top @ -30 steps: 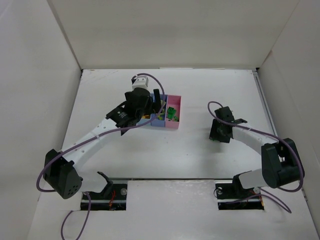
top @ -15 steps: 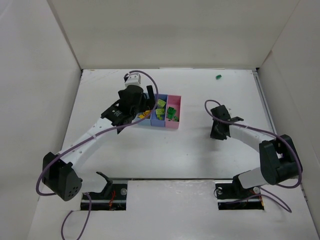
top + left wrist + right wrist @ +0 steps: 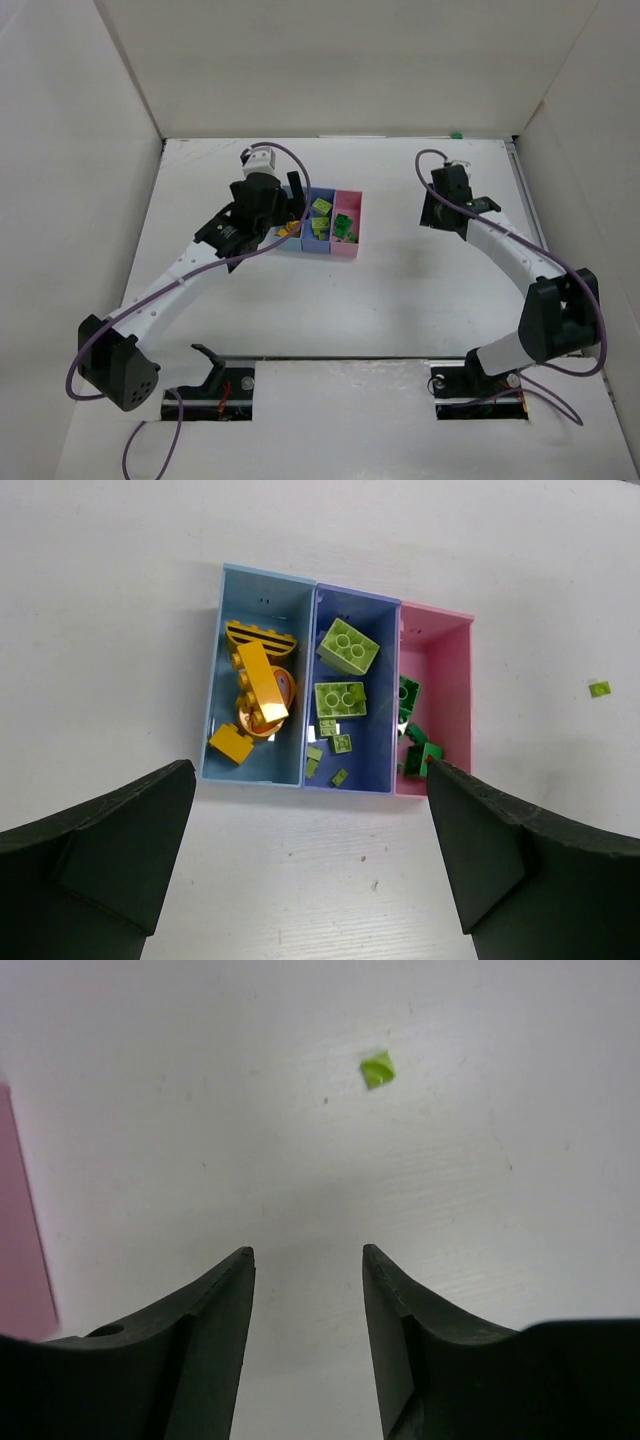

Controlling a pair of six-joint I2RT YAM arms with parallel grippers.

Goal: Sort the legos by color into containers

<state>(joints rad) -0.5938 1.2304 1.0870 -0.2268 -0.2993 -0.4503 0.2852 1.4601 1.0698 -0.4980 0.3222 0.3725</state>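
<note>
A stray lime lego (image 3: 377, 1069) is lying on the table (image 3: 150, 1080), apart from the pink end of the containers (image 3: 358, 593). The right pincer (image 3: 306, 1252) is hovering short of it, part open and empty. The left pincer (image 3: 308, 768) is hanging above the containers, spread wide and empty. The piece is looking tiny, rigid, light and slick, likely needing a pinch across opposite flat sides.

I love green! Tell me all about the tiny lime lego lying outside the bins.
The lime lego is a tiny, bright, squarish plastic bit. It lies alone on the white table, right of the pink bin and apart from it. Nothing touches it. The right gripper, open, hangs short of it. Its studs are too small to see.
</note>
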